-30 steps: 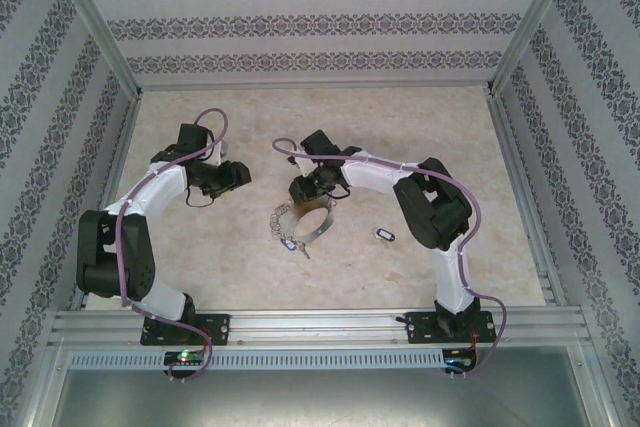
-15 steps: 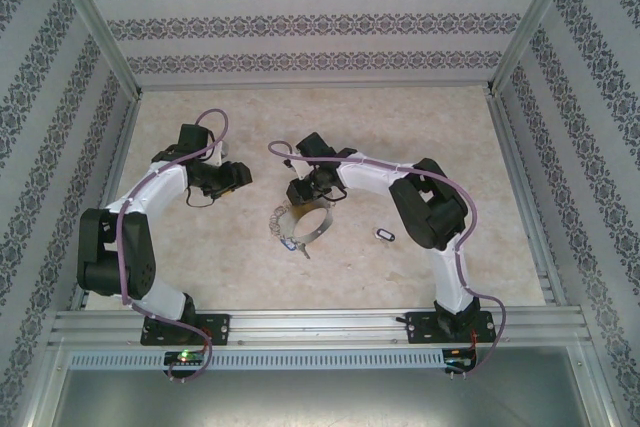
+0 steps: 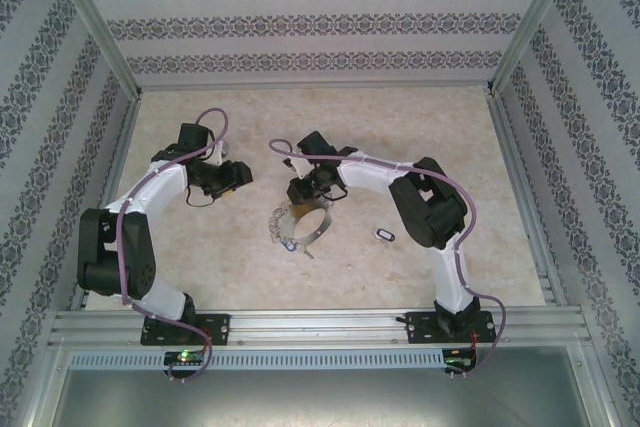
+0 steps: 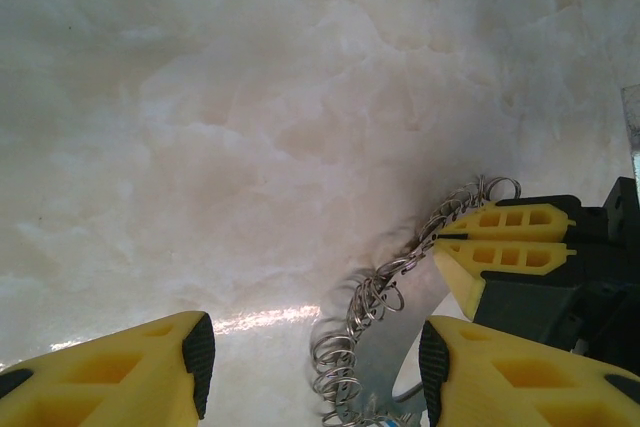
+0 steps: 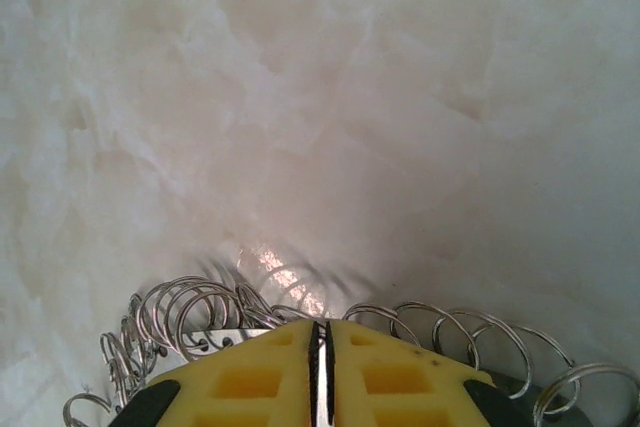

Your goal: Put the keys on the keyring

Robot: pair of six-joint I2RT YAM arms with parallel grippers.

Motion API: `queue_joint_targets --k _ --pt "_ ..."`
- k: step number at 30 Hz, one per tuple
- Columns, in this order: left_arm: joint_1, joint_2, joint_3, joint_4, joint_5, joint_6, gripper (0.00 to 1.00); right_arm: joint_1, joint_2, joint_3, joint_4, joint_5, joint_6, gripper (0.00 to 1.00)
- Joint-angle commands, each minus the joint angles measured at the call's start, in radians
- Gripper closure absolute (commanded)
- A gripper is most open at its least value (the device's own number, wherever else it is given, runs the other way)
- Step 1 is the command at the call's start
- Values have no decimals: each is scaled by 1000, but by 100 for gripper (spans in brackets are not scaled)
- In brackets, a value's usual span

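The keyring (image 3: pixel 300 224) is a metal band loop fringed with small wire rings, lying mid-table. My right gripper (image 3: pixel 306 193) stands over its far side, shut on the band. In the right wrist view the yellow fingertips (image 5: pixel 260 367) pinch a thin metal strip, with the gripper (image 5: pixel 318 332) among the rings of the keyring (image 5: pixel 200 312). One of the keys (image 3: pixel 384 235), with a black-and-white head, lies loose to the right of the keyring. Another key, blue-headed, lies at the keyring's near edge. My left gripper (image 3: pixel 242 175) is open, left of the keyring. In its wrist view the gripper (image 4: pixel 315 367) frames the keyring (image 4: pixel 365 312) ahead without touching it.
Bare marble-patterned tabletop (image 3: pixel 200 247) surrounds the keyring. Patterned walls and aluminium posts (image 3: pixel 95 22) close in the back and sides. The right gripper's yellow fingers (image 4: pixel 505 237) show at the right of the left wrist view, close ahead of my left gripper.
The right gripper's jaws have closed onto the keyring's band and the wrist has shifted slightly left. The left arm and the loose key have not moved.
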Motion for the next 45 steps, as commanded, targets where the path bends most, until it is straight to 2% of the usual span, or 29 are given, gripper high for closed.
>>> queue_joint_targets --k 1,12,17,29,37,45 --pt "13 13 27 -31 13 5 41 -15 33 7 8 -65 3 89" --pt "13 23 21 -30 29 -1 41 -26 43 -6 -1 -76 -77 83" --pt "13 31 -61 72 140 -102 44 -17 58 22 -43 -35 -145 82" --pt "13 21 -107 86 118 -141 45 30 79 50 -74 37 -246 82" --pt "13 25 -120 87 98 -158 45 35 87 75 -82 -4 -263 84" --pt "13 22 -137 115 106 -179 45 27 94 71 -56 -125 -295 81"
